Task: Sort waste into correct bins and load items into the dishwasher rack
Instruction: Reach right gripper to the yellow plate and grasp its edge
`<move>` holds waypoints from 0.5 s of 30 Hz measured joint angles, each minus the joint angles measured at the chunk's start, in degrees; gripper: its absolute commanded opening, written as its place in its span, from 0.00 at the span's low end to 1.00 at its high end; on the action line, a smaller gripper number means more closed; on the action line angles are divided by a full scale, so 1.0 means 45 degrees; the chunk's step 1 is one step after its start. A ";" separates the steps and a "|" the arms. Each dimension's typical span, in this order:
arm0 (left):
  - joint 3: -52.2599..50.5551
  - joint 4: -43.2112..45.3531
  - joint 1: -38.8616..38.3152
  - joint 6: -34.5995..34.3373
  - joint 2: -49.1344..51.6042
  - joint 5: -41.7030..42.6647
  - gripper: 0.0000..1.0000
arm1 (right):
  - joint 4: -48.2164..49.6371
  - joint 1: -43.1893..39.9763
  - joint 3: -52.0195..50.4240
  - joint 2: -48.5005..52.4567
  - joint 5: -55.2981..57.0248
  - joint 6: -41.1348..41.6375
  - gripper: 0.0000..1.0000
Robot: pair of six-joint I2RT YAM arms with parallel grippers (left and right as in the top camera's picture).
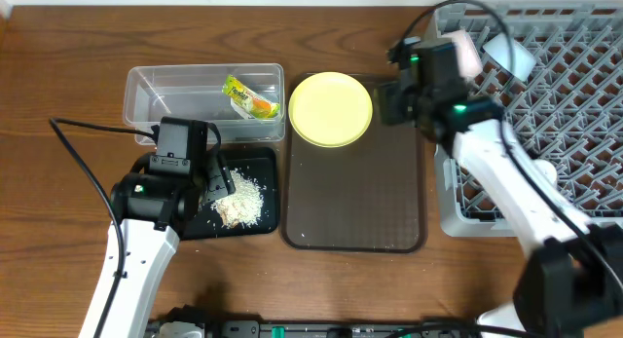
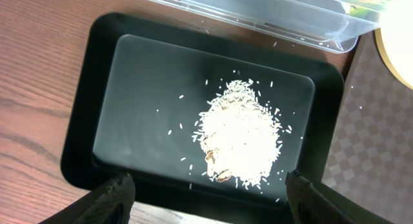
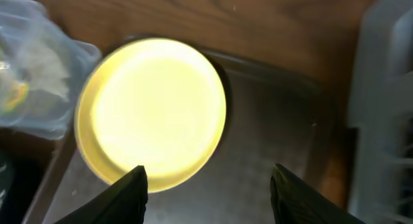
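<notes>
The pale yellow plate lies at the far end of the brown tray. My right gripper hovers open and empty by the plate's right edge; in the right wrist view the plate sits ahead of the open fingers. The rice pile lies in the black tub. My left gripper is open and empty over that tub, with the rice ahead of its fingers. The wrapper lies in the clear tub. The napkin and chopsticks are not visible.
The grey rack fills the right side and holds a pinkish bowl and a pale blue bowl at its far left corner. The right arm reaches across the rack's left wall. The clear tub's near wall borders the black tub.
</notes>
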 measured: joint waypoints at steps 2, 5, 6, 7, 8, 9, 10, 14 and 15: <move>0.0000 0.0000 0.0000 0.0000 0.0000 0.0000 0.78 | 0.0340 0.0214 0.0000 0.0758 0.0296 0.0627 0.57; 0.0000 0.0000 0.0000 0.0000 0.0000 0.0000 0.78 | 0.0860 0.0408 0.0000 0.1778 0.0588 0.1307 0.57; 0.0000 0.0005 0.0000 0.0000 0.0000 -0.0005 0.78 | 0.1044 0.0457 0.0000 0.2011 0.0656 0.1481 0.57; 0.0000 0.0000 0.0000 0.0000 0.0000 0.0000 0.78 | 0.1258 0.0491 0.0000 0.2273 0.0777 0.1690 0.57; 0.0000 0.0000 0.0000 0.0000 0.0000 -0.0005 0.78 | 0.1404 0.0491 0.0000 0.2443 0.0835 0.1831 0.57; 0.0000 0.0005 0.0000 0.0000 0.0000 0.0000 0.78 | 0.1530 0.0491 0.0000 0.2642 0.0884 0.2011 0.57; 0.0000 0.0000 0.0000 -0.0005 0.0000 -0.0005 0.78 | 0.1608 0.0491 0.0000 0.2803 0.0928 0.2176 0.57; 0.0000 0.0000 0.0000 0.0000 0.0000 0.0000 0.78 | 0.1802 0.0491 0.0000 0.3376 0.1059 0.2943 0.50; 0.0000 0.0000 0.0000 0.0000 0.0000 0.0000 0.78 | 0.1797 0.0491 0.0000 0.3492 0.1059 0.3084 0.47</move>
